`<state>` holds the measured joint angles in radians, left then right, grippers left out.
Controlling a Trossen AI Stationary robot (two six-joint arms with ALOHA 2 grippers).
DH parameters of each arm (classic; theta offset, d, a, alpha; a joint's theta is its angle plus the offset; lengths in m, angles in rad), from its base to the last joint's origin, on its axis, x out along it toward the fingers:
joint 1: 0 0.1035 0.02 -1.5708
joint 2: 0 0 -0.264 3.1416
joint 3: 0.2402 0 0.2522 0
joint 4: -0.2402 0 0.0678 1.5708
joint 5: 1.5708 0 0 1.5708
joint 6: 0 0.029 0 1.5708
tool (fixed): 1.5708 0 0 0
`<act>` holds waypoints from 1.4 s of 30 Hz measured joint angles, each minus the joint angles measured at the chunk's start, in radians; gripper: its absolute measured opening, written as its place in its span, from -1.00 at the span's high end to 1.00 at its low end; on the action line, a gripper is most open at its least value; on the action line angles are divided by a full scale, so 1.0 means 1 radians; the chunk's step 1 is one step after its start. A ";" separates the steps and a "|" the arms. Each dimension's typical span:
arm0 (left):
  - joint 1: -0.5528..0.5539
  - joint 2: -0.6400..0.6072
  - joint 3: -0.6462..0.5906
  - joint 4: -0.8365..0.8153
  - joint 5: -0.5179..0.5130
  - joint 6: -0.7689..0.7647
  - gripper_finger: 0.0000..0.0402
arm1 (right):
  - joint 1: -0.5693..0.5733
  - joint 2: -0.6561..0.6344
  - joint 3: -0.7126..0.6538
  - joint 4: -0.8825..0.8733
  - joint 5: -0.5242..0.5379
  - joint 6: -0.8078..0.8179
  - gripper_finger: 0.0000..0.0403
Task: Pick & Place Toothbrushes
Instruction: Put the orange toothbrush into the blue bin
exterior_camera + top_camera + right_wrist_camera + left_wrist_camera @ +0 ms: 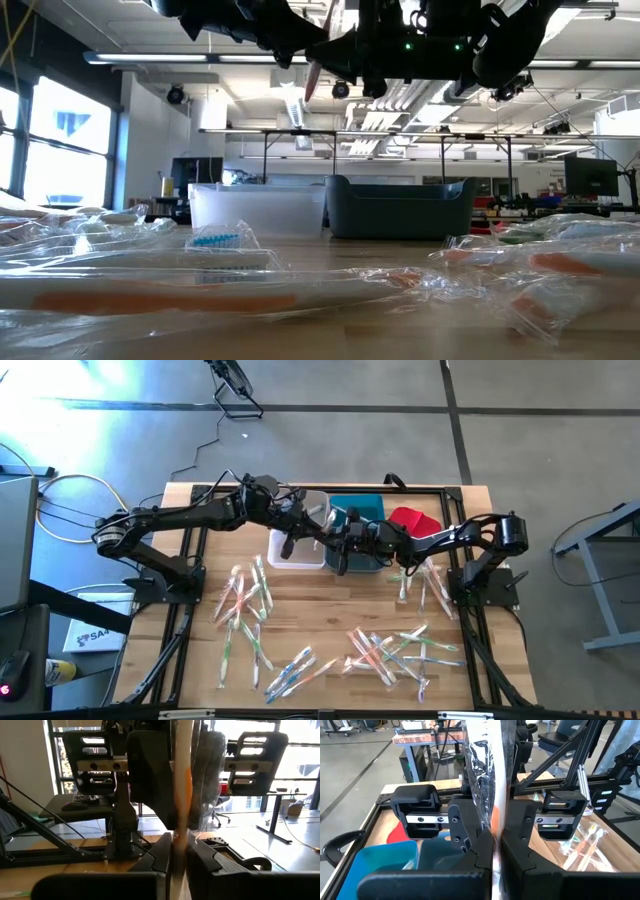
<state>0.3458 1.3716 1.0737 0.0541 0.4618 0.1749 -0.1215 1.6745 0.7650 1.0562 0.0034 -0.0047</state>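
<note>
so both arms meet mid-air near the middle of the high view, just above the clear bin (pixel 297 550) and the teal bin (pixel 362 512). looks like a handover: one wrapped toothbrush (pixel 492 805) stands upright between them, and each wrist view shows it running straight up out of that arm's own pinched fingers. the left gripper (pixel 493 851) is clamped tight on it, and the right gripper (pixel 179 851) is squeezed narrow around the same stick, so my guess is the brush gets passed across so the right arm can drop it in a bin on its side.

the rest of the toothbrushes (pixel 385 650) lie scattered over the lower half of the table (pixel 330 615), in loose piles lower left, lower centre and by the right arm's base. a red cloth-like piece (pixel 412 520) sits just right of the teal bin.
</note>
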 joint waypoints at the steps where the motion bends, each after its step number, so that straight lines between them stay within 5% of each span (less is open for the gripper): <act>1: 0.000 0.000 0.000 -0.001 0.000 0.000 0.95 | 0.000 0.000 0.000 -0.001 -0.001 0.000 0.89; 9: 0.000 0.000 0.000 -0.003 -0.001 0.000 0.86 | 0.001 0.000 0.000 -0.004 -0.003 0.001 0.90; 24: 0.002 0.000 0.000 0.000 -0.011 0.000 0.04 | 0.002 0.001 0.000 -0.008 -0.010 0.003 0.89; 32: 0.011 -0.026 0.001 -0.020 -0.005 -0.015 -0.01 | 0.002 -0.003 0.000 -0.046 -0.003 0.003 0.89; 42: 0.079 -0.199 0.002 -0.276 -0.007 -0.023 -0.01 | -0.010 -0.016 0.000 -0.087 0.023 0.000 0.89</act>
<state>0.4247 1.1727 1.0752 -0.2222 0.4545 0.1523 -0.1311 1.6585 0.7647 0.9688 0.0264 -0.0044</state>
